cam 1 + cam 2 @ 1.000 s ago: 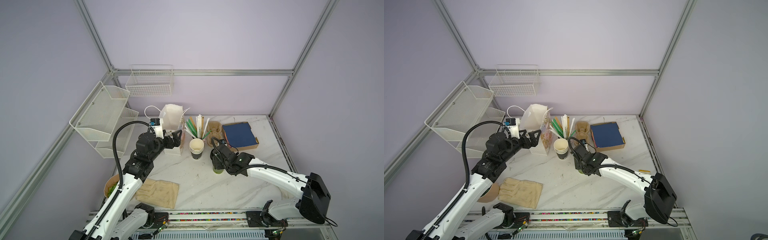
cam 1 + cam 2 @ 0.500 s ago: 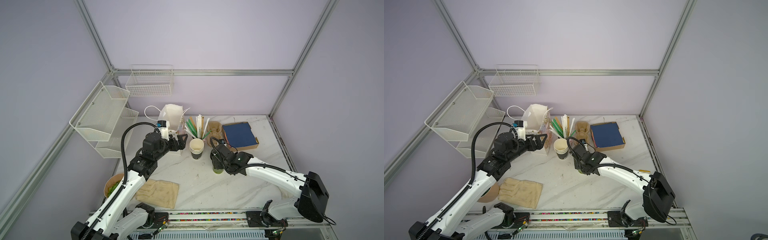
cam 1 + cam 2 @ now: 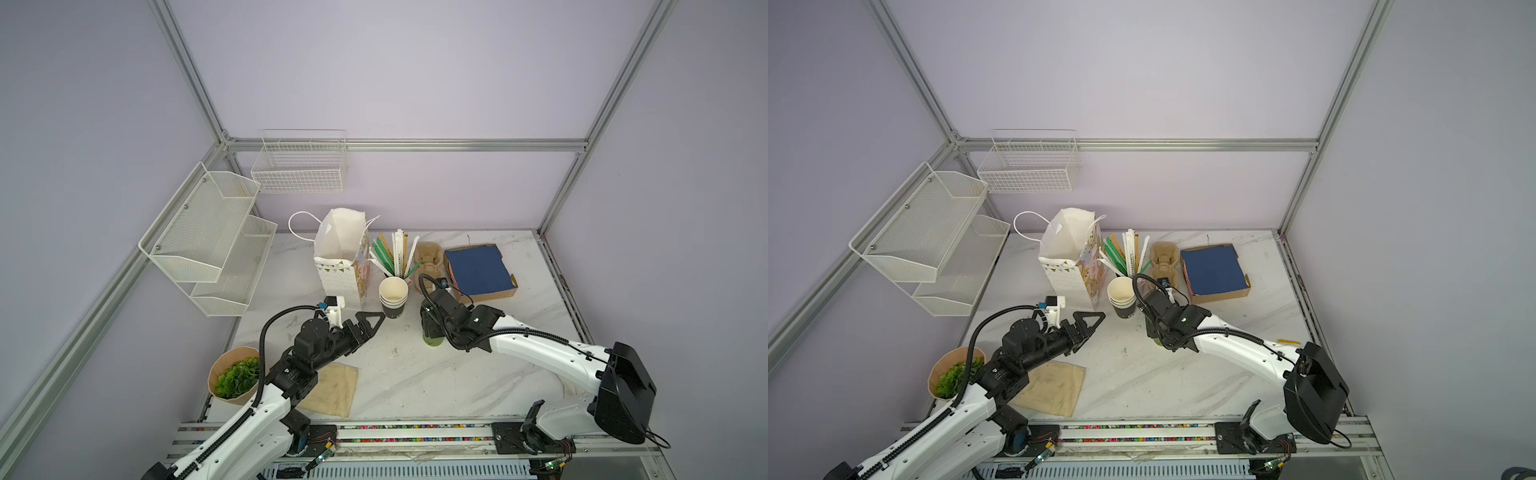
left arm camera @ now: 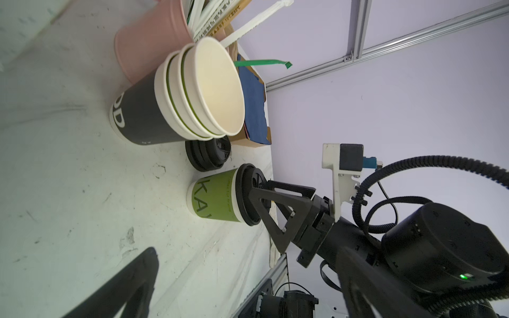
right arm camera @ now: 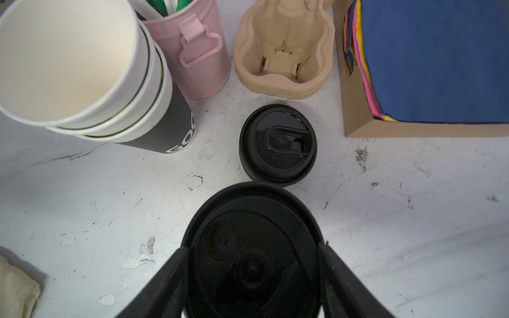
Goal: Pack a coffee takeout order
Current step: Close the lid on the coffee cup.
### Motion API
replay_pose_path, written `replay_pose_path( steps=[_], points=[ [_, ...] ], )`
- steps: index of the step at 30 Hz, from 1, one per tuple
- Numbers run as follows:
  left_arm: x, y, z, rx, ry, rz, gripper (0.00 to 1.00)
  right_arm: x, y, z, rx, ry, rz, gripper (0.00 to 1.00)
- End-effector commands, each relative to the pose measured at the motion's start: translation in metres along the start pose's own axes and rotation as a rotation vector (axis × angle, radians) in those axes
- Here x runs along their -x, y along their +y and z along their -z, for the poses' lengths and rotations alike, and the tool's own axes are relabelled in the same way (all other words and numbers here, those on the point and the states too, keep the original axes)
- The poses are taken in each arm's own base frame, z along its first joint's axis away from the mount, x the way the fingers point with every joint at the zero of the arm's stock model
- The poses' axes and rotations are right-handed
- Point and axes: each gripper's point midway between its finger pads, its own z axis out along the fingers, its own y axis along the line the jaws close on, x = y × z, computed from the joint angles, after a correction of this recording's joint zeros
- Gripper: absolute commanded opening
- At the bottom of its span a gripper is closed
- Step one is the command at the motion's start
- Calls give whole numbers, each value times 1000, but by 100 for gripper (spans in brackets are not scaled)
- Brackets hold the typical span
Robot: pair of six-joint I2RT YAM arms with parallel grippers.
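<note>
A green paper cup [image 4: 214, 201] with a black lid [image 5: 252, 247] stands upright on the marble table in front of the cup stack. My right gripper [image 5: 252, 264] comes down from above and is shut on the lid's rim, one finger at each side; in a top view only the cup's base [image 3: 432, 340] shows under it. The brown pulp carrier [image 3: 428, 259] lies at the back beside a cardboard box holding the navy napkin [image 3: 478, 270]. My left gripper [image 3: 365, 322] hovers open and empty to the cup's left, pointing toward it.
A stack of empty paper cups [image 3: 393, 297], a pink bucket [image 5: 192, 49] of straws and a white gift bag [image 3: 340, 257] stand at the back. Spare black lids [image 5: 278, 143] lie behind the cup. A beige cloth [image 3: 332, 388] and plant bowl [image 3: 232, 378] sit front left.
My left gripper has swung away from the gift bag toward the table's front and lower, still open. The right gripper has stayed on the cup's lid.
</note>
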Motion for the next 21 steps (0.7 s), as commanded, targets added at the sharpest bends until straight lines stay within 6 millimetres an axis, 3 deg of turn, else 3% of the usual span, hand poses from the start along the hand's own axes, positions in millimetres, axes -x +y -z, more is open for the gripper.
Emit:
replay_pose_path(
  steps=[1, 8, 14, 21],
  points=[
    [-10, -2, -4, -58, -11, 116, 100, -84, -3, -27, -11, 302, 37, 61],
    [-48, 15, -31, -28, 78, 174, 100, -84, 0, -26, -12, 300, 41, 61],
    [-78, 16, -62, -48, 169, 220, 100, -85, 3, -27, -8, 300, 39, 61],
    [-96, 11, -91, -76, 217, 231, 100, -87, 7, -26, 1, 302, 41, 61]
  ],
)
